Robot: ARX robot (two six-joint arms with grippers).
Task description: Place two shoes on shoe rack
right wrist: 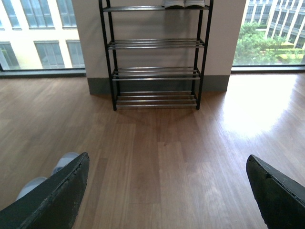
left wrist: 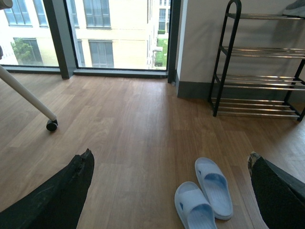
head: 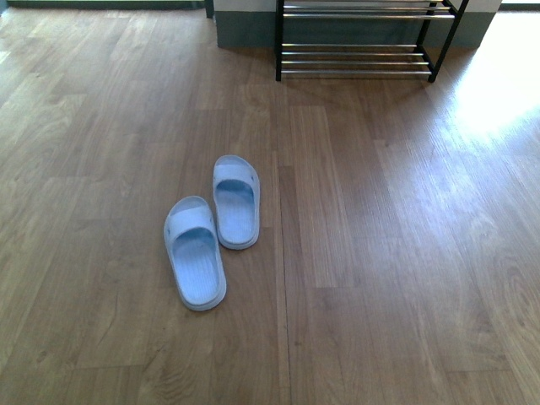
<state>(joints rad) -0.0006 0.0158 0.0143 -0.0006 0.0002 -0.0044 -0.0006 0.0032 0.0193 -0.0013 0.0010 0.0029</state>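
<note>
- Wood floor (head: 380, 253) fills most of every view, with a bright patch of sunlight near the rack's right side.
- Black-framed shoe rack (right wrist: 155, 71) with chrome rod shelves stands against the wall, well away from the slides.
- Left gripper (left wrist: 169, 156) has its fingers spread wide, holding nothing.
- Right gripper (right wrist: 167, 160) is the same, wide apart and empty.
- Nearer pale blue slide (head: 194, 253) lies flat on the floor, just beside the farther slide (head: 236, 202), toes towards the rack.
- White-soled shoes (right wrist: 183, 4) sit on the top shelf, only the bottoms in frame.
- Small black caster (left wrist: 51, 125) sits under a white pole.
</note>
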